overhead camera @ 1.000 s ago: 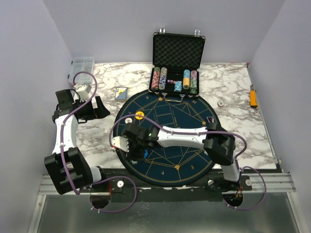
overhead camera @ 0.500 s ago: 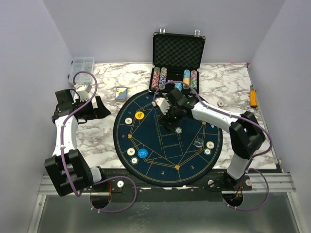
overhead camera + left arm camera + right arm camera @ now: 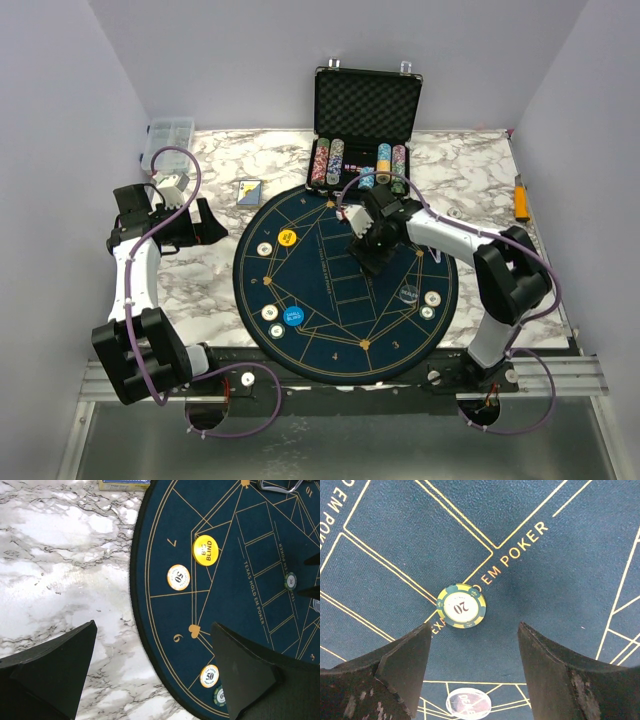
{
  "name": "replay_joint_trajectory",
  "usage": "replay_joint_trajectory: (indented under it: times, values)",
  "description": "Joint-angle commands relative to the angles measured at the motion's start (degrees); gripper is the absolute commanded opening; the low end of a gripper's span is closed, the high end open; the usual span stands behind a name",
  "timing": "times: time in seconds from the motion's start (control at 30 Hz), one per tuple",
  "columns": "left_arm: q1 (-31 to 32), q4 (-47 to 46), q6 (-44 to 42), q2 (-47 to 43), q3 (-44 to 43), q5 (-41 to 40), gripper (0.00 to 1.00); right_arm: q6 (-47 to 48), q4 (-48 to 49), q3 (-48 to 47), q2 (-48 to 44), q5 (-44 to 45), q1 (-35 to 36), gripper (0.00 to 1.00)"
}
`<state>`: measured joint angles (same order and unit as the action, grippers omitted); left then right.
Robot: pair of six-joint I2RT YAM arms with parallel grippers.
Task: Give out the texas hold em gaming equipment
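My right gripper [image 3: 369,258] hovers open over the middle of the dark-blue mat [image 3: 330,345]. In the right wrist view it [image 3: 474,627] is empty, with a green-and-yellow "20" chip [image 3: 461,612] lying flat just ahead of the fingertips and the clear dealer disc [image 3: 470,703] below. My left gripper [image 3: 203,224] is open and empty over the marble, left of the mat [image 3: 154,627]. The yellow big-blind disc [image 3: 287,237] [image 3: 205,550], a cream 50 chip [image 3: 178,577], the blue disc [image 3: 292,316] and more cream chips [image 3: 270,312] lie on the mat's left side.
An open black case [image 3: 366,105] with chip stacks stands at the mat's far edge. A card box [image 3: 249,191] lies on the marble at the back left. A clear compartment box [image 3: 167,140] sits in the far left corner. An orange tool [image 3: 521,198] lies at the right.
My right arm has swung from the mat's front left to its middle, uncovering the blue disc and cream chips there. The left arm has not moved.
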<state>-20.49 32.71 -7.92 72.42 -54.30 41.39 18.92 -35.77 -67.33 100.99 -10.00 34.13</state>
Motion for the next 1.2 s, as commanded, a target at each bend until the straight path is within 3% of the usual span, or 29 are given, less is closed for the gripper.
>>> replay_joint_trajectory:
  times: [0.0,0.23,0.53,1.03,1.17]
  values:
    - [0.2,0.3,-1.0,-1.6,-0.2,1.7,0.98,0.2,1.1,0.3,2.1,-0.1,-0.1,0.74]
    - [0.3,0.5,-1.0,-1.2,-0.5,2.7,0.98,-0.6,0.9,-1.4,4.7,-5.3,0.0,0.73]
    - [0.3,0.6,-0.9,-0.8,-0.7,2.4,0.98,-0.4,3.1,1.2,7.4,0.3,2.9,0.64]
    - [1.5,0.7,-1.5,-1.2,-0.5,2.4,0.98,0.3,1.9,1.3,7.9,-1.4,7.0,0.64]
    - [1.5,0.7,-1.3,-1.0,-0.7,1.5,0.98,0.3,1.7,1.5,8.2,-2.1,7.0,0.58]
